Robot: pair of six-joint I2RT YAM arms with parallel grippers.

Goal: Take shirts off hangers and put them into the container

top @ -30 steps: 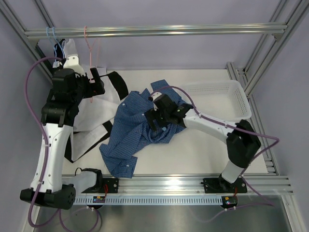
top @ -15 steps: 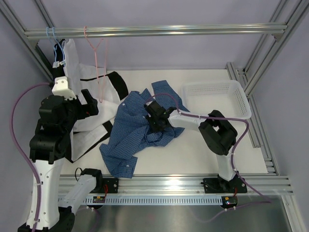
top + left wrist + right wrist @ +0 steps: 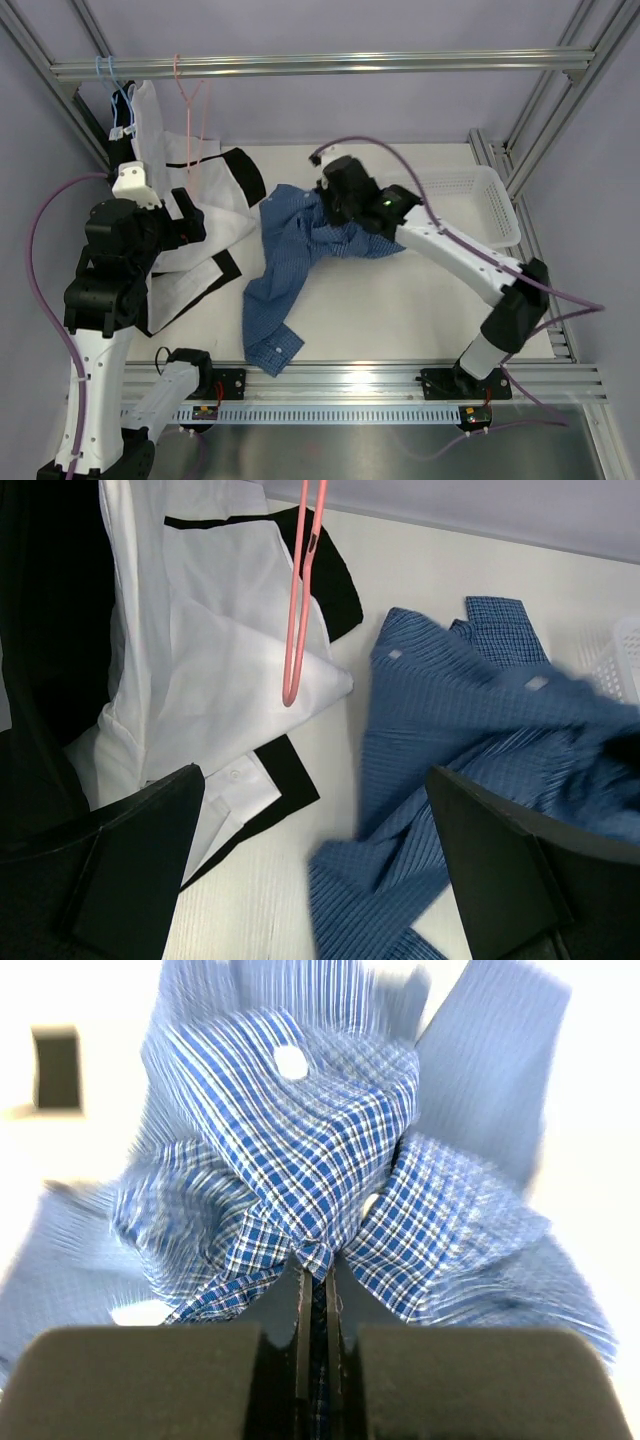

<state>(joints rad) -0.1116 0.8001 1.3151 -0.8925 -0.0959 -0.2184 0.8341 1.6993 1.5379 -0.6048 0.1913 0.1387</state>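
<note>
Presently the blue shirt [image 3: 290,225] is being pinched at one thin fold by the right jaws; slipping short of the basket [image 3: 452,173] is being risked. Left jaws are being held spread.

Left arm [image 3: 95,380] and right arm [image 3: 450,255] show white links, black joints, purple cables [image 3: 33,240].

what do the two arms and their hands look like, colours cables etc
The left arm and right arm have white links with bulky black joints, each trailed by a looping purple cable. The left hand and right hand are black with blocky, wedge-shaped fingers. A small green light glows near the right arm's wrist.
</note>
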